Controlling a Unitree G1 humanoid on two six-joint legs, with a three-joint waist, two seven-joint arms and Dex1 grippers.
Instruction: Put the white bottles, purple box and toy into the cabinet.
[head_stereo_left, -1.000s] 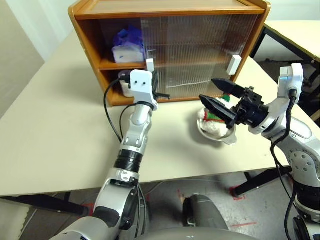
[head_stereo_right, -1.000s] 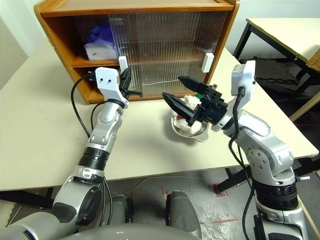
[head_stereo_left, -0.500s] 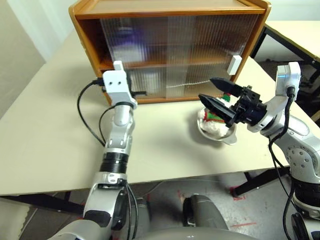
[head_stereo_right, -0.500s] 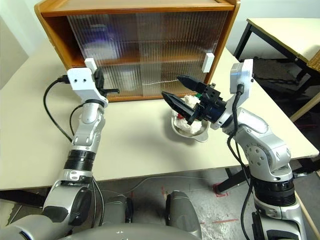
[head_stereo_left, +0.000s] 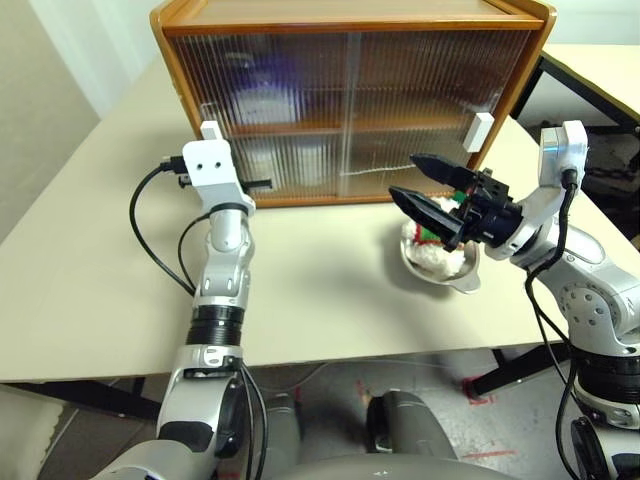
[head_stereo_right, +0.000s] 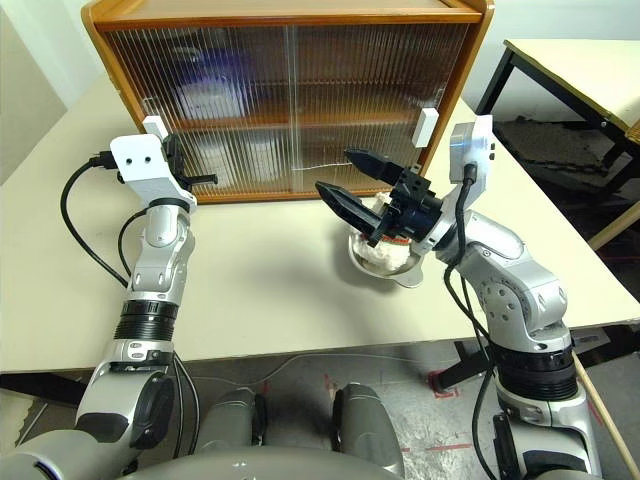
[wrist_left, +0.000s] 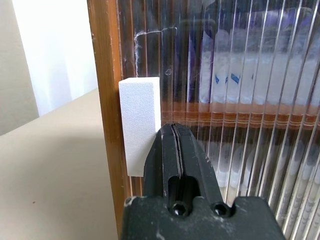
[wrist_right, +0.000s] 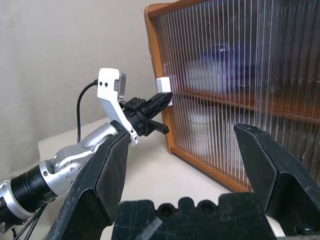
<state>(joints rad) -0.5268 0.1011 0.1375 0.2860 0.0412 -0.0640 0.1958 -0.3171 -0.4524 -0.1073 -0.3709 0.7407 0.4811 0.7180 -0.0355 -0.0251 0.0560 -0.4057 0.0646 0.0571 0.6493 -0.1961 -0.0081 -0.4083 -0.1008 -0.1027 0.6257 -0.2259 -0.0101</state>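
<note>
The cabinet (head_stereo_left: 350, 15) stands at the back of the table with both ribbed doors across its front. My left gripper (wrist_left: 174, 132) is shut, its tip against the white handle (wrist_left: 140, 125) at the cabinet's left edge. Behind the left door, the purple box (head_stereo_left: 262, 85) shows as a blur on the upper shelf, and a white bottle (head_stereo_left: 277, 160) on the lower one. The toy (head_stereo_left: 432, 255) lies in a steel bowl (head_stereo_left: 462, 283) in front of the right door. My right gripper (head_stereo_left: 404, 176) hangs open just above it, holding nothing.
The pale table (head_stereo_left: 100, 260) has free room left of and in front of the cabinet. A second white handle (head_stereo_left: 478, 131) sits on the right door. Another table (head_stereo_left: 600, 70) stands beyond the right edge. A black cable (head_stereo_left: 150, 240) loops from my left wrist.
The left door has slid left and now covers the open side and the purple box. My left gripper travelled left with its handle. The right gripper stayed above the bowl.
</note>
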